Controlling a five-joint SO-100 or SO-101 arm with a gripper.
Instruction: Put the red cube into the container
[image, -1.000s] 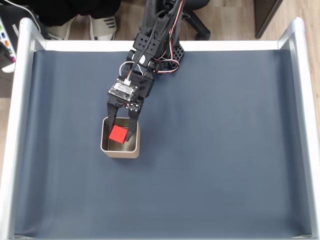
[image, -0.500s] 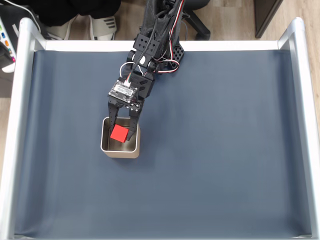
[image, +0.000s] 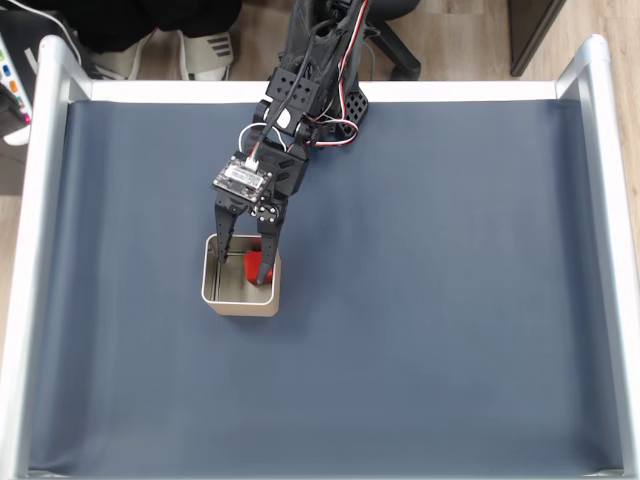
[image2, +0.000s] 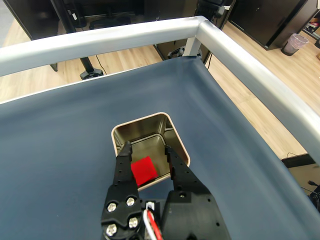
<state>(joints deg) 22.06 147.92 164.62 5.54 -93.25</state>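
Observation:
The square silver container (image: 240, 304) stands on the dark blue mat left of centre in the fixed view. The red cube (image: 253, 264) lies inside it, partly hidden by the right finger. My gripper (image: 242, 266) hangs open just over the container's opening, one finger on either side of the cube and apart from it. In the wrist view the red cube (image2: 144, 170) rests on the floor of the container (image2: 145, 118), seen between the two black fingers of the open gripper (image2: 146, 147).
A raised silver rail (image: 45, 250) frames the blue mat (image: 450, 300), which stretches wide to the right and towards the front. The arm's base (image: 320, 60) sits at the far edge. A person's shoes (image: 205, 50) stand beyond the rail.
The fingers have spread apart and let go of the red cube, which dropped from between them onto the container's floor. The arm has barely shifted.

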